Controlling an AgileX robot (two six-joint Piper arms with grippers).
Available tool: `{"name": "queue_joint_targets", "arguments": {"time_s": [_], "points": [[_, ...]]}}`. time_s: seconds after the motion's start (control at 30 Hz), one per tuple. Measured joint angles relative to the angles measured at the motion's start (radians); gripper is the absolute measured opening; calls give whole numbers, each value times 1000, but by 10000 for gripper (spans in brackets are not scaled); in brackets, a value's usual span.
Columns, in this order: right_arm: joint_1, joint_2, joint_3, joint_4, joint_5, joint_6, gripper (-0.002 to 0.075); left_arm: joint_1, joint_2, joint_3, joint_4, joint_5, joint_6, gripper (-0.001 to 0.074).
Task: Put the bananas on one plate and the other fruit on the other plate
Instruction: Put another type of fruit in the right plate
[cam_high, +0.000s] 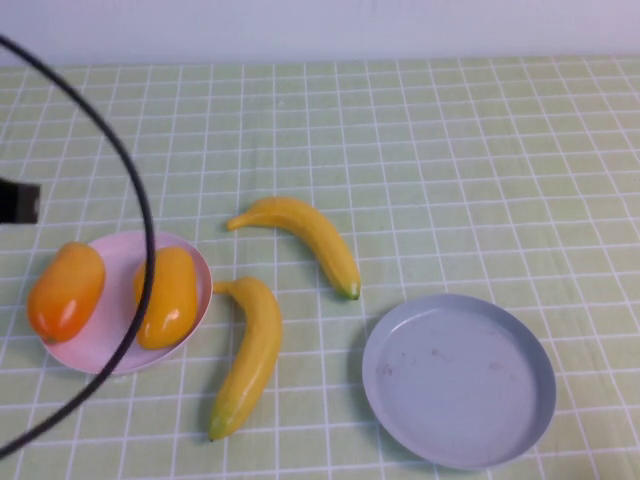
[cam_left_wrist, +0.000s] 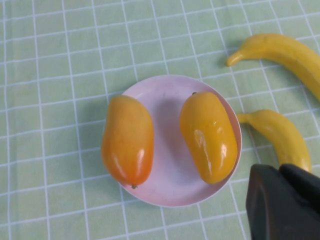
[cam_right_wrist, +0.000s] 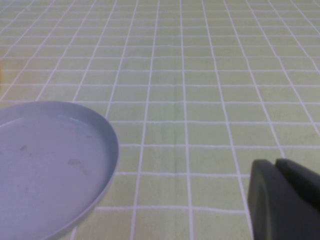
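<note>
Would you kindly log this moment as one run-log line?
mangoes: both on pink plate | bananas: both on cloth | grey-blue plate: bare | left gripper: shut, above pink plate | right gripper: shut, beside grey-blue plate

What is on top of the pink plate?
Two orange-yellow fruits lie on the pink plate: a redder one hanging over its edge and a yellower one. The plate under them is visible. No bananas are on it. Both grippers are shut and hold nothing.
</note>
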Motion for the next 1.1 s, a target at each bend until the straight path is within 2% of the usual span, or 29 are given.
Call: {"name": "queue_joint_targets", "arguments": {"time_s": [0.4,0.57,0.77,0.87,1.0,1.1], "points": [[0,0,0,0,0,0,-17,0,-541,476,-39,-296,0,0],[0,0,0,0,0,0,-17,0,-701,618,-37,-316,0,0],[0,0,0,0,0,0,-17,0,-751,708,-32,-284,0,0],[0,0,0,0,0,0,-17,0,-751,743,-32,-333,0,0],[0,0,0,0,0,0,-17,0,-751,819,-26,-487,0,0],[0,-2,0,0,0,0,-17,2,-753,891,1,-666,13,0]]}}
